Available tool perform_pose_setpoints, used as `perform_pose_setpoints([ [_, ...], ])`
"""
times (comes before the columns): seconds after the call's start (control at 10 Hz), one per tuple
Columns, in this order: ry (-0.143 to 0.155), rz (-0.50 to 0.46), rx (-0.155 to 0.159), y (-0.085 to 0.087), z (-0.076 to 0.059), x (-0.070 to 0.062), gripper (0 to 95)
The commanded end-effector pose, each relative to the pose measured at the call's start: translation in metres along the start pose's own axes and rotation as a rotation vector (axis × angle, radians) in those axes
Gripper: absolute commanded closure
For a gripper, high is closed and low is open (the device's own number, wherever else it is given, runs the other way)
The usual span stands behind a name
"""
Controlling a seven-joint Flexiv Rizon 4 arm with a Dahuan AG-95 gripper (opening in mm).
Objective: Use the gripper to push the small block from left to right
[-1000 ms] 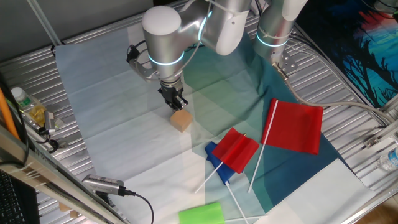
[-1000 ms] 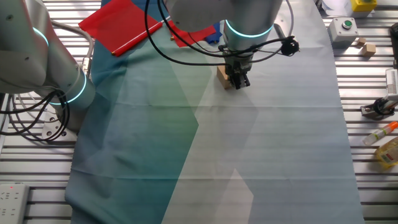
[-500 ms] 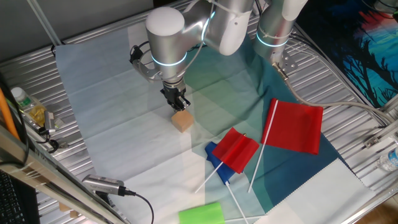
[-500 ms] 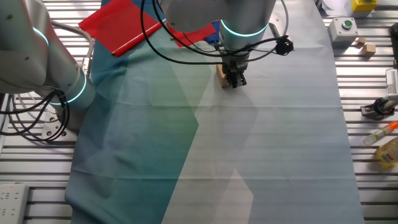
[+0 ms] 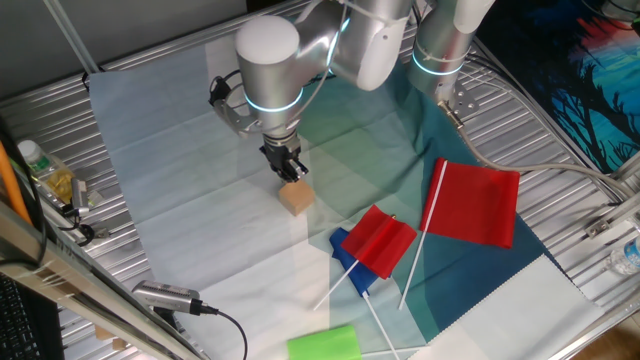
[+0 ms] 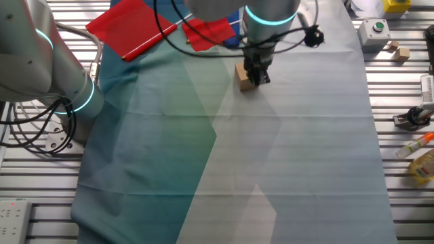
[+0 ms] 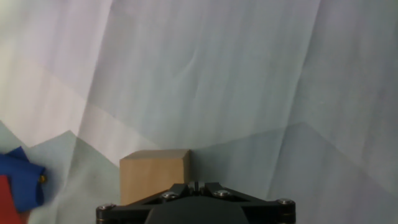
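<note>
Against small block (image 5: 294,196), closed end effector (image 5: 288,172)

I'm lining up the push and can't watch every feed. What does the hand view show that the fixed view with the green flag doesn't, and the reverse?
Only the hand view shows the end effector fingers shut together at the bottom edge, with the small block right in front, slightly left of centre.

Only that fixed view shows the surroundings: the green flag, the small red flag, the large red flag and the arm's cyan ring.

Both show the block on the pale cloth against the end effector, and a blue piece of cloth near it.
</note>
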State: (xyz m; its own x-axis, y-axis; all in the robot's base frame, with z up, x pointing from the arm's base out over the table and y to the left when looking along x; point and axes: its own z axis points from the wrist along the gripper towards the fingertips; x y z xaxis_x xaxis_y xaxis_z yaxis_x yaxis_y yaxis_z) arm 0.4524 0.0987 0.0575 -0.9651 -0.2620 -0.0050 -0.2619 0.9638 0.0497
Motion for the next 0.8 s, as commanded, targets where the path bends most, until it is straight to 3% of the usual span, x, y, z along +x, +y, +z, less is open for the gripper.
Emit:
perform_pose_setpoints([
  [0.1,-0.008,0.005,0.006,0.003,0.004,0.002,95.0],
  [0.8,-0.001,0.055,0.011,0.034,0.005,-0.007,95.0],
])
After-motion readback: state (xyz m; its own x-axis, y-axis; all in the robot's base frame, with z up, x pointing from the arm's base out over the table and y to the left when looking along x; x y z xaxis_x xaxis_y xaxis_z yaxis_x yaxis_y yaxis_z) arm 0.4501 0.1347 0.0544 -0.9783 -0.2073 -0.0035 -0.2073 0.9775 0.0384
